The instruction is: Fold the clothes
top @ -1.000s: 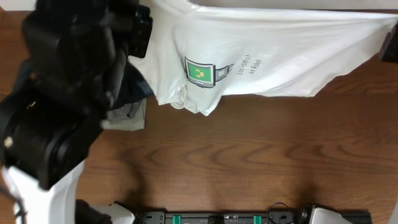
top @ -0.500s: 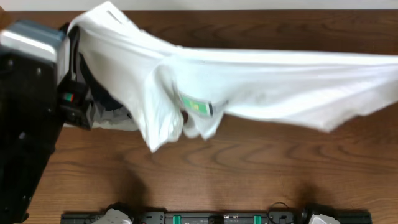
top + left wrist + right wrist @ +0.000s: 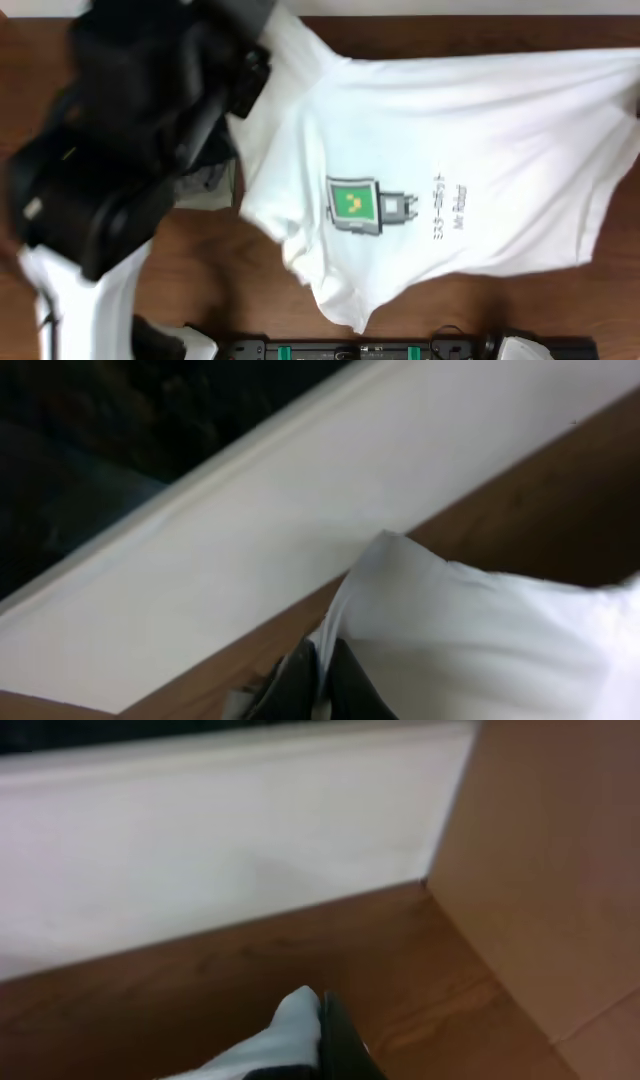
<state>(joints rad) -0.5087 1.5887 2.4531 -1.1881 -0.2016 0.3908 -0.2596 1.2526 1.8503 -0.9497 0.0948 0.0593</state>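
Note:
The white T-shirt [image 3: 450, 140] is stretched wide above the table with its green square graphic [image 3: 353, 203] and dark text facing up; its lower left hem hangs rumpled toward the front edge. My left gripper [image 3: 322, 678] is shut on one corner of the shirt [image 3: 470, 630] near the table's far edge; in the overhead view the bulky black left arm [image 3: 140, 120] hides the fingers. My right gripper [image 3: 322, 1025] is shut on another white corner of the shirt [image 3: 285, 1035], high above the wood. It lies past the right edge of the overhead view.
Grey folded garments [image 3: 205, 188] lie under my left arm at the table's left. A white wall strip [image 3: 250, 540] runs along the table's far edge. A tan upright panel [image 3: 550, 870] stands at the far right corner.
The shirt was held bunched half a second ago. It has now swung down and toward the front, spread flat with the graphic upright. My left arm swung back over the left side.

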